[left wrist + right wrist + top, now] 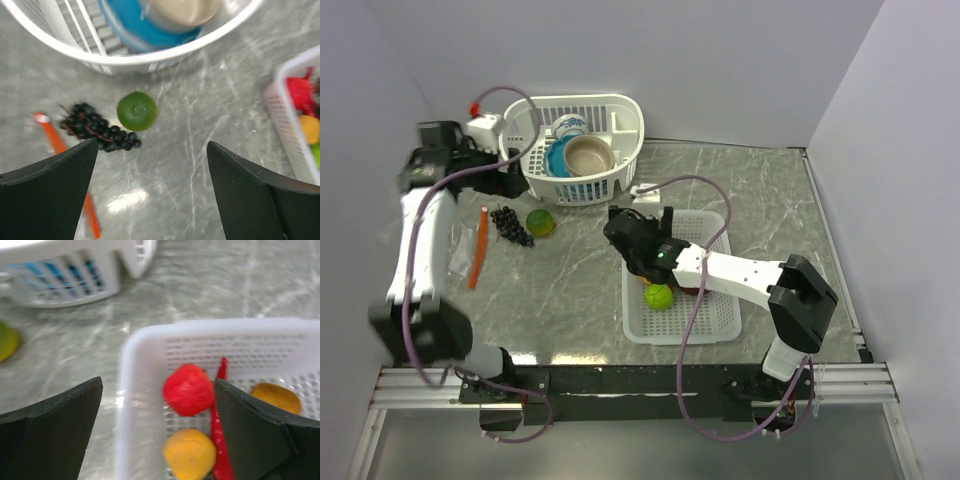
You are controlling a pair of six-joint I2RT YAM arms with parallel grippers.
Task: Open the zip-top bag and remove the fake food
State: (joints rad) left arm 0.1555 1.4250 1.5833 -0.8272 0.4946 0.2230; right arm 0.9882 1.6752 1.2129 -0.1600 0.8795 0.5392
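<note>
The stone-look tabletop (770, 200) was grey-green, marbled with pale white veins. The round plastic mesh basket (620, 108) and the rectangular mesh basket (715, 325) were both plain white. One round bowl (556, 160) was bright blue, the other bowl (588, 155) beige. The clear, crinkly zip-top bag (462, 243) had an orange-red zip strip (478, 250). The plastic grape bunch (511, 225) was blackish purple and the small round lime (541, 222) green. The plastic apple (188, 389) and the thin chili (220, 440) were red, and the round plastic fruit (190, 452) yellow-orange.

I see a grey, white-veined marble tabletop (770, 200) under my left gripper (152, 145); plain pale walls (720, 60) stand beyond it and on both sides. A soft glare lies on the stone just beneath it.
</note>
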